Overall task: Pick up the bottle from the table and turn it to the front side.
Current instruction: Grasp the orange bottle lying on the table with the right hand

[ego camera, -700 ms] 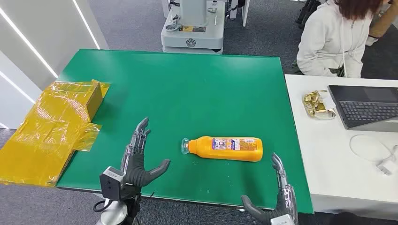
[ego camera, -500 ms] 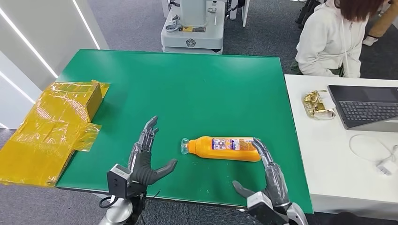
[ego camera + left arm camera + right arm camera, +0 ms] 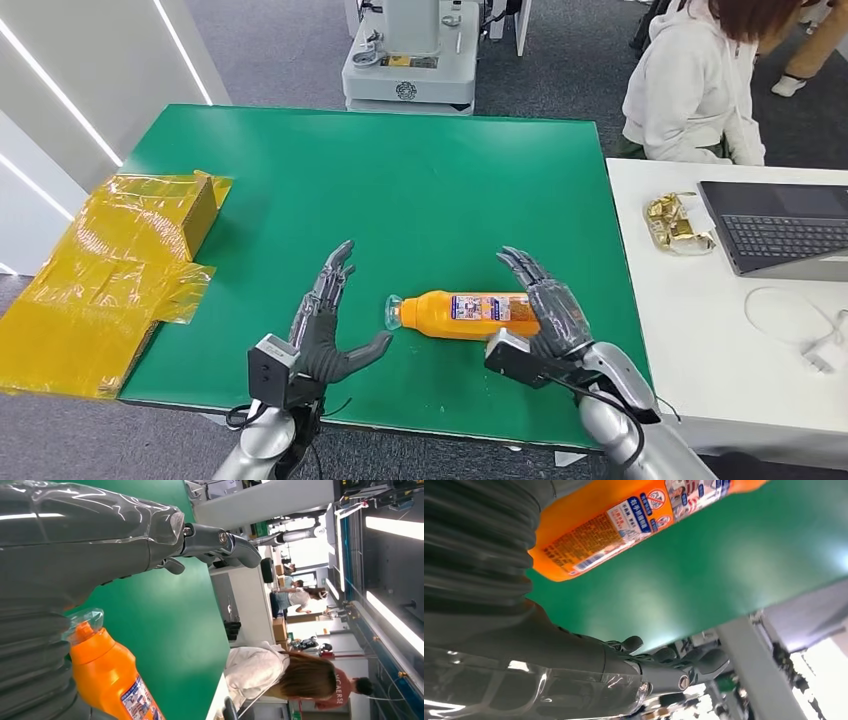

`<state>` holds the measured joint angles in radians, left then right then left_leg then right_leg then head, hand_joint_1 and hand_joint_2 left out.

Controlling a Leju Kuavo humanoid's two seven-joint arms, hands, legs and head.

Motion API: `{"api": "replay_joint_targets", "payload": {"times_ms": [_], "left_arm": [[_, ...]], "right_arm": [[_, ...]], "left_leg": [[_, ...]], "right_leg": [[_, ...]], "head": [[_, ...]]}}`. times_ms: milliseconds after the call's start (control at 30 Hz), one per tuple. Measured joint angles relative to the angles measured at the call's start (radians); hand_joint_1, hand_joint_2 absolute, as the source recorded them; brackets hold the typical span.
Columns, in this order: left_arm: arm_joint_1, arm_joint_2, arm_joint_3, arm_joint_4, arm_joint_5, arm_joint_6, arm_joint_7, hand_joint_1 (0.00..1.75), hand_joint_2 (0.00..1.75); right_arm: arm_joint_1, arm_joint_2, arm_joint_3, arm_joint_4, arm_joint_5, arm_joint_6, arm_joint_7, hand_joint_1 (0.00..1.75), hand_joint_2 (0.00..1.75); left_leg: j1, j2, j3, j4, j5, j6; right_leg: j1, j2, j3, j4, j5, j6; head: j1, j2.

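Lying on its side near the front edge of the green table (image 3: 400, 170), cap toward the left hand (image 3: 322, 335): orange bottle (image 3: 470, 315), label up. Right hand (image 3: 545, 310) spread over the base end, fingers apart and holding nothing, seemingly poised to close. Left hand just beside the cap, also spread and gripping nothing, likely placed to steady or receive the neck.

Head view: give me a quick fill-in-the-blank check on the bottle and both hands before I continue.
1. The orange bottle lies on its ____ on the green table.
2. The bottle's clear cap points toward the ____ hand.
3. The right hand is at the bottle's ____ end.
4. The laptop sits on the ____ table.

Missing words: side; left; bottom; white
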<state>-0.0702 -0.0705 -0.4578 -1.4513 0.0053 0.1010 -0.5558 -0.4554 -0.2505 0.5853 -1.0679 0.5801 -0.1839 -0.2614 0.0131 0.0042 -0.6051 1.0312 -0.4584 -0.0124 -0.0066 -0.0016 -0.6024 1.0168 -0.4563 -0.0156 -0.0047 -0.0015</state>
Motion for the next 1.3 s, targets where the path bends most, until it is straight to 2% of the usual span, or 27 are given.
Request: {"api": "replay_joint_targets", "payload": {"times_ms": [233,400,633,900,1300], "left_arm": [[-0.002,0.001,0.0,0.011,-0.002,-0.004,0.002,0.0,1.75],[-0.001,0.003,0.0,0.014,-0.02,-0.018,0.018,0.0,1.75],[0.001,0.0,0.0,0.014,-0.04,-0.04,0.035,0.0,1.75],[0.006,-0.014,0.01,0.013,-0.048,-0.069,0.07,0.0,1.75],[0.036,-0.027,0.04,-0.015,-0.047,-0.093,0.099,0.0,1.75]], "right_arm": [[-0.105,0.024,0.06,0.109,0.021,0.085,0.006,0.0,1.75],[-0.172,0.041,0.119,0.187,0.038,0.206,0.054,0.0,1.75],[-0.21,0.047,0.176,0.244,0.045,0.271,0.089,0.0,1.75],[-0.246,0.046,0.225,0.284,0.036,0.408,0.187,0.0,1.75],[-0.287,0.015,0.269,0.306,0.021,0.462,0.241,0.0,1.75]], "left_leg": [[0.0,-0.002,-0.001,0.0,0.0,0.0],[0.0,-0.002,-0.001,0.0,0.0,0.0],[0.0,-0.003,-0.001,0.0,0.0,0.0],[0.0,-0.002,0.0,0.0,0.0,0.0],[0.0,-0.003,0.001,0.001,0.0,0.0]], "right_leg": [[0.0,-0.002,0.0,0.0,0.0,0.0],[0.0,-0.003,0.0,0.0,0.0,0.0],[0.0,-0.003,0.0,0.0,0.0,0.0],[0.0,-0.002,0.001,0.0,0.0,0.0],[0.0,-0.003,0.003,0.0,0.0,0.0]], "head": [[0.0,0.0],[0.0,0.0],[0.0,0.0],[0.0,0.0],[0.0,0.0]]}}
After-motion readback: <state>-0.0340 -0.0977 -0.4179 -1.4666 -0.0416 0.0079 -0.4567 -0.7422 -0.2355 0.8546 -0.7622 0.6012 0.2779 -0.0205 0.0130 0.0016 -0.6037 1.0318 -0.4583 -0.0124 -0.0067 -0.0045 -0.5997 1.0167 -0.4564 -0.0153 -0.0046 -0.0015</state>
